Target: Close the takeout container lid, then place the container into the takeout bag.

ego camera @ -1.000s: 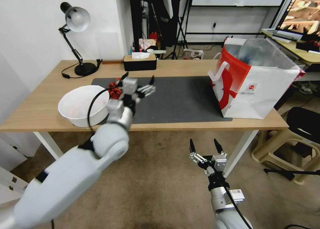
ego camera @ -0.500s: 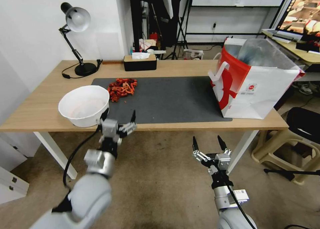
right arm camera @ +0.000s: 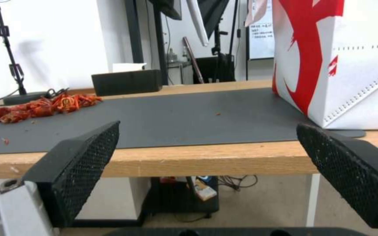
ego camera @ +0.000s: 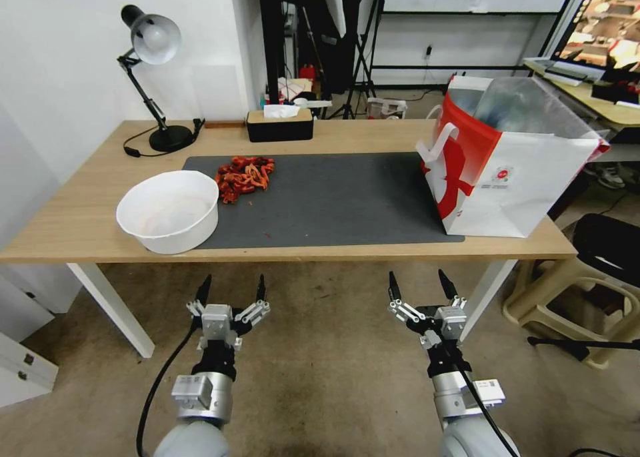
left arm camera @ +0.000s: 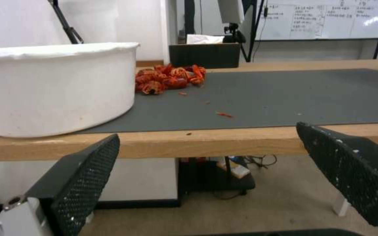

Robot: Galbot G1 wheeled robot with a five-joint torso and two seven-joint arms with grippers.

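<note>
A white bowl sits at the table's left. Both the left pincer and right pincer are held open below the near edge. At the right, the takeout bag stands open-mouthed; possibly the container is inside. Thin, light paper is judged crushable; handles offer grip.

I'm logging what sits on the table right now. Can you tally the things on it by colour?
White: 2, the bowl and the red-panelled takeout bag
Black: 3, the desk lamp, tissue box and mat
Red: 1, the heap of red pieces
Total: 6
</note>
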